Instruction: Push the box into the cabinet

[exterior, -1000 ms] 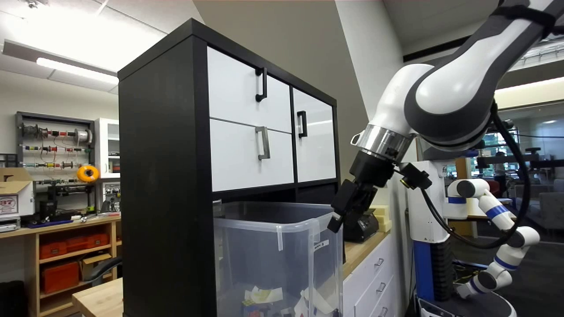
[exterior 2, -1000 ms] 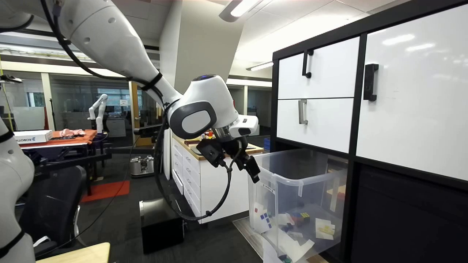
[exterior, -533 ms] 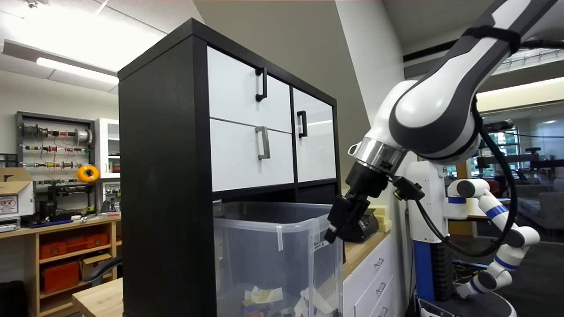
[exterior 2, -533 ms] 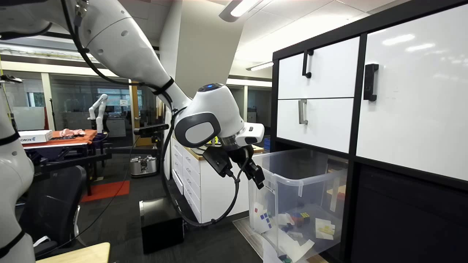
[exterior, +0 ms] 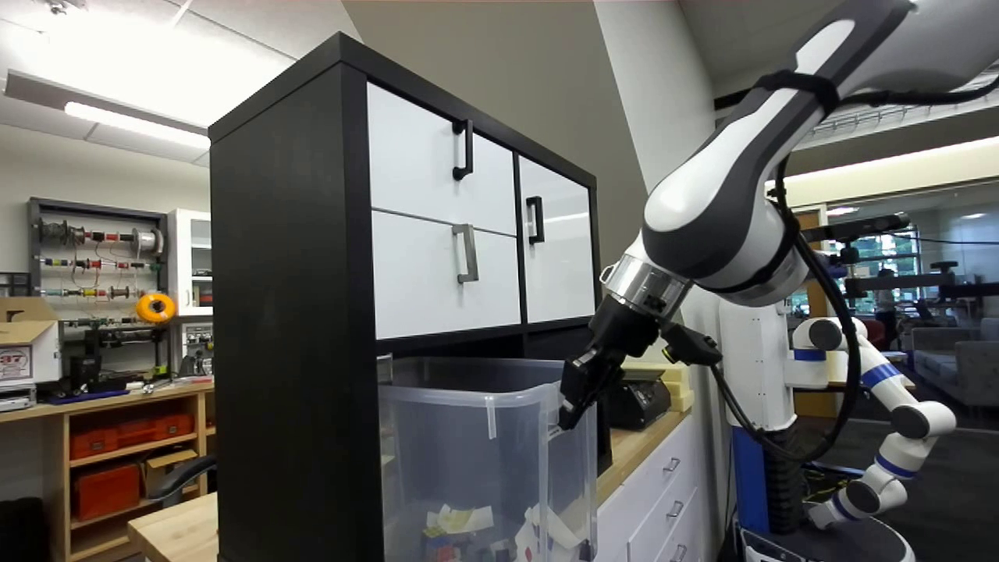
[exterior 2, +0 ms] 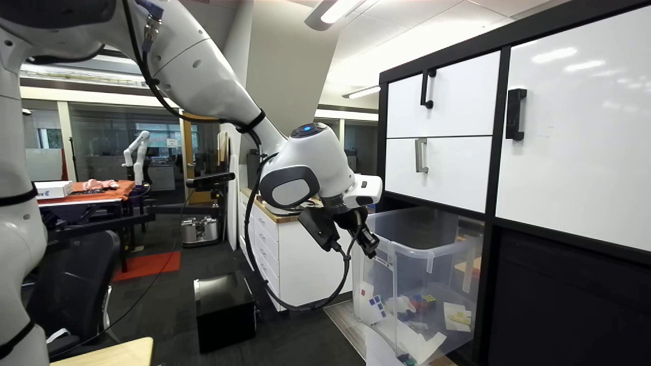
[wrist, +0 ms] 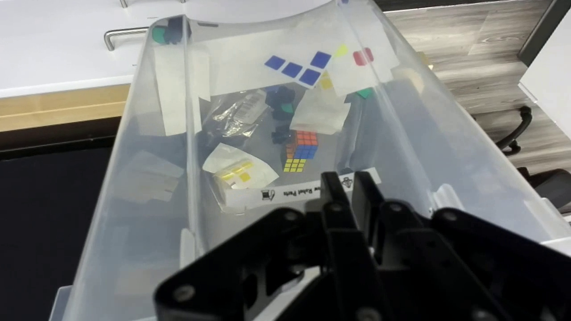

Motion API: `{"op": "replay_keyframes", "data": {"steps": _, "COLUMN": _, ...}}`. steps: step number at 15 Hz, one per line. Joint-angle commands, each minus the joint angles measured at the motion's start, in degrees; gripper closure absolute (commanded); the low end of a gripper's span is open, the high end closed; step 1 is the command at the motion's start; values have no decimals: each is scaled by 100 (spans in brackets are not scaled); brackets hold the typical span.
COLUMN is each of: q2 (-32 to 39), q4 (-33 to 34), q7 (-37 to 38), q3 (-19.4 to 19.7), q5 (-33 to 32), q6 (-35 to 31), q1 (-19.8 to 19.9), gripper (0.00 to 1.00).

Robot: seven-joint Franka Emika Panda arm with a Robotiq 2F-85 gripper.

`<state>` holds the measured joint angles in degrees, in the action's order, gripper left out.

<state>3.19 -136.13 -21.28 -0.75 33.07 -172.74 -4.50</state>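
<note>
Black two-fingered claw (wrist: 346, 182) slants down with its fingers nearly pressed together, only a thin slit showing between the tips, which sit at the outer front wall of a large clear plastic storage bin (exterior: 460, 460), just below its thick rim, seemingly touching it. From the left of an exterior view, light wooden shelving (exterior: 56, 484) holds red plastic cases (exterior: 109, 490), and a round orange reel (exterior: 156, 307) shows higher up. Next comes a tall black-framed cabinet (exterior: 281, 312) with glossy white drawer fronts (exterior: 414, 164) and upright bar handles (exterior: 468, 148). Beneath the two stacked fronts, the bin stands partway inside the lower compartment, its front end sticking out past the frame. Through the see-through wall, the wrist view shows, left to right, a crinkled clear wrapper (wrist: 241, 113), a white paper scrap with yellow squares (wrist: 244, 176), a white sheet printed with blue squares (wrist: 292, 69) and a small puzzle cube (wrist: 305, 146) in orange, blue and yellow. Both fingertips overlap a white label strip (wrist: 296, 191) with black print on the front wall. Right of the bin, a low white drawer unit (exterior: 648, 499) with a wooden top carries pale yellow blocks (exterior: 677, 390). Farther right, a white and dark-grey robot arm (exterior: 718, 211) slopes from the upper corner to the claw, and another white robot (exterior: 866, 357) with blue bands stands behind.
</note>
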Motion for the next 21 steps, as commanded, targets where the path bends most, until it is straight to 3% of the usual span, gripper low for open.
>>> {"op": "replay_keyframes", "data": {"steps": 1, "q2": 425, "q4": 502, "q7": -354, "q3": -75, "q5": 376, "q6": -205, "q1": 53, "gripper": 100}}
{"op": "replay_keyframes", "data": {"steps": 21, "q2": 1823, "q4": 2341, "q7": -217, "q3": -29, "q5": 106, "q6": -176, "q1": 44, "gripper": 99}}
